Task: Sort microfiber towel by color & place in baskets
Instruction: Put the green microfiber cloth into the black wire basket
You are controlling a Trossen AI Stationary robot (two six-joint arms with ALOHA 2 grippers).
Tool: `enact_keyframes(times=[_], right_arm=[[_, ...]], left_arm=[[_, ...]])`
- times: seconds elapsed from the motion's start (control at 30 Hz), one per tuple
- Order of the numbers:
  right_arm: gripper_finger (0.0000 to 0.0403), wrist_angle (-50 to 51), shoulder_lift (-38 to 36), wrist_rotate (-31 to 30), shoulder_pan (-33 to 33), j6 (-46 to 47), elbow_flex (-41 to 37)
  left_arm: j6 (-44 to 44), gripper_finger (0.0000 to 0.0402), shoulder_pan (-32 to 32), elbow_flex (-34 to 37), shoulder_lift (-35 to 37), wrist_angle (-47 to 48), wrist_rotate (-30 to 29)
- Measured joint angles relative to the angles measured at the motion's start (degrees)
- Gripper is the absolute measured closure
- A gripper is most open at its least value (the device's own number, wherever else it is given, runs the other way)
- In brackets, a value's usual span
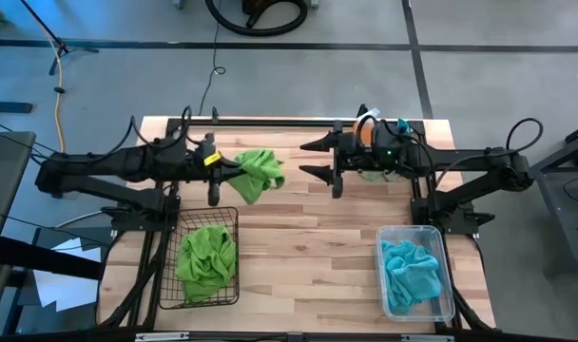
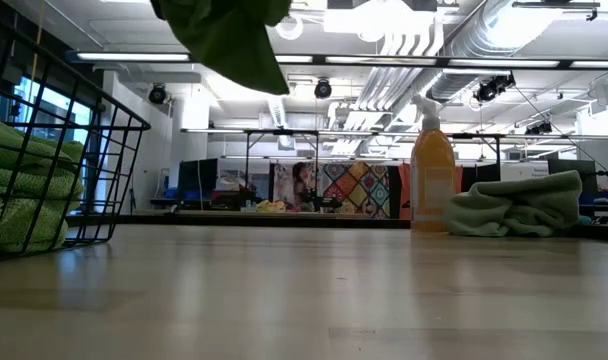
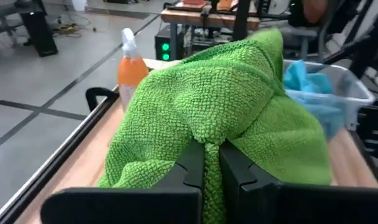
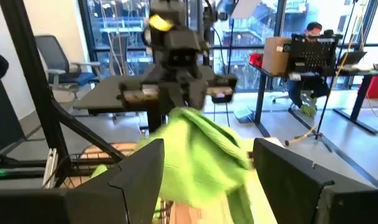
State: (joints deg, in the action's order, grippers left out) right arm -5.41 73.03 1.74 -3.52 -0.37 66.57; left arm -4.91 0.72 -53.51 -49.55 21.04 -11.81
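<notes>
My left gripper is shut on a lime green microfiber towel above the table's far middle. In the low view the towel hangs clear of the tabletop. My right gripper is open and empty, facing the towel from the right; its wrist view shows the towel between and beyond its fingers. The black wire basket at the near left holds a lime green towel. The clear plastic basket at the near right holds turquoise towels. A pale green towel lies on the table by the spray bottle. My left gripper pinches a bunched fold of the towel between its two fingers; how many layers, I cannot tell. The fingers reach about level from the table's left. The towel is lifted clear of the table and bulges out past the fingertips, drooping below them.
An orange spray bottle with a white nozzle stands at the far right, under my right arm. Bare wood lies between the two baskets. A person sits at a desk in the room beyond.
</notes>
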Motion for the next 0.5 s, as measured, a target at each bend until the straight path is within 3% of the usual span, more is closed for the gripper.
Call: enact_keyframes(times=[0.23,0.5], right_arm=[[0.0158,3.6,0.0,-0.2,-0.6,0.5,0.0],[0.0158,4.8,0.0,-0.2,-0.6,3.0,0.0]], left_arm=[[-6.6,0.0401,6.2,-1.0,2.6,6.7,4.2],[-23.9,0.0401,17.0,-11.7,2.5,22.8,12.5]])
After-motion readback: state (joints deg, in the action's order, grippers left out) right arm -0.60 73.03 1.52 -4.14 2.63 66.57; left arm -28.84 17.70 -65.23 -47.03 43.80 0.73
